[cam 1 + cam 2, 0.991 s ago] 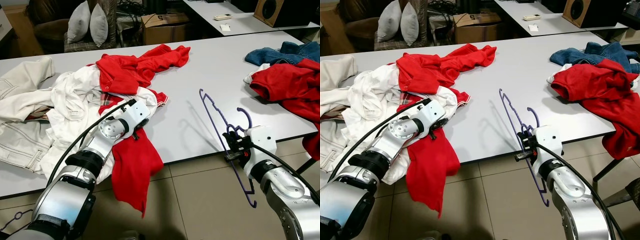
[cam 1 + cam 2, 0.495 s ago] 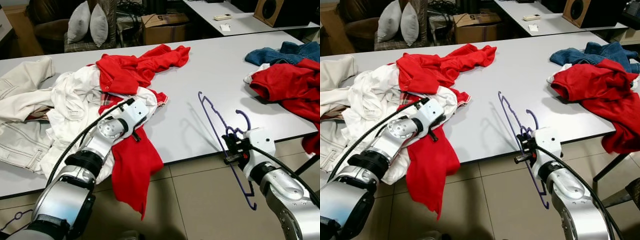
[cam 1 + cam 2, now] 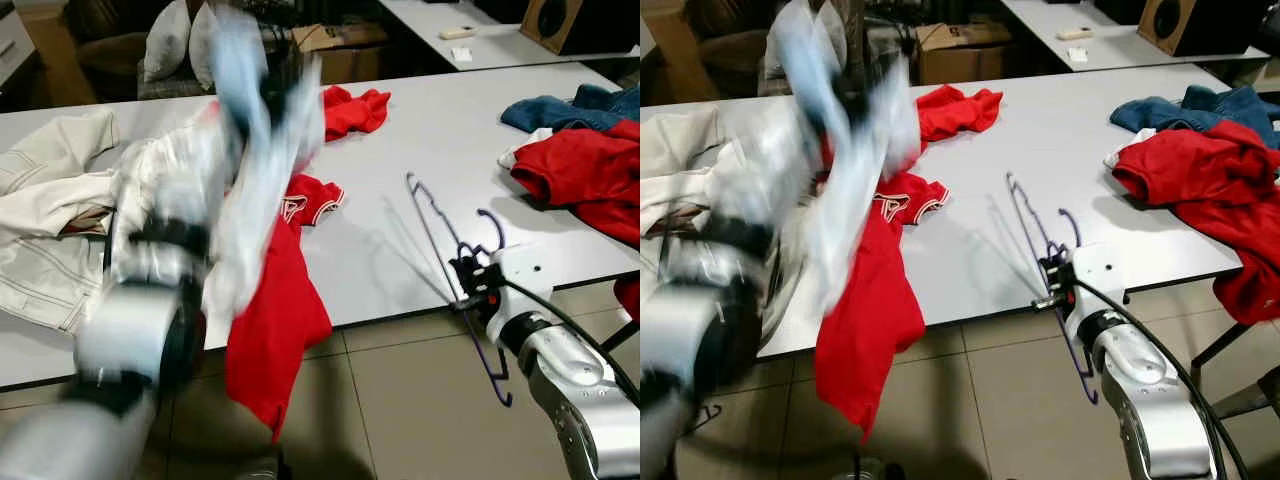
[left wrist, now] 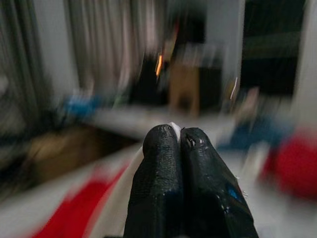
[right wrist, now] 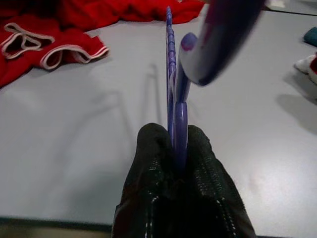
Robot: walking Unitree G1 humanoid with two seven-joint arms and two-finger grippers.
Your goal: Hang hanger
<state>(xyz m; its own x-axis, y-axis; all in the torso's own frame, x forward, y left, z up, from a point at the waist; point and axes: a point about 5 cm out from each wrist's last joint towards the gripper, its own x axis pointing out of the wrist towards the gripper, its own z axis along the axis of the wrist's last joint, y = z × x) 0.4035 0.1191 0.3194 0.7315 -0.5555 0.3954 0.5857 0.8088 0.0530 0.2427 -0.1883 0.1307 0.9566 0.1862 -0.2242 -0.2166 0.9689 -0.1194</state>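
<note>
Right tool (image 3: pixel 466 283) sits at the near edge of the table (image 3: pixel 420 140), fingers (image 5: pixel 148 188) clamped on the purple hanger (image 3: pixel 440 235). Hanger is held on edge: upper part and hook stand over the table, lower end hangs past the edge above the tiled floor (image 3: pixel 400 400). Left arm is raised high and badly motion-blurred; left tool (image 4: pixel 178 136) has its fingers pressed together, a sliver of white between the tips, cannot identify it. A red shirt (image 3: pixel 265 330) drapes off the near edge. White clothes (image 3: pixel 50 210) at table's left, red clothes (image 3: pixel 585 180) and jeans (image 3: pixel 560 105) at right
</note>
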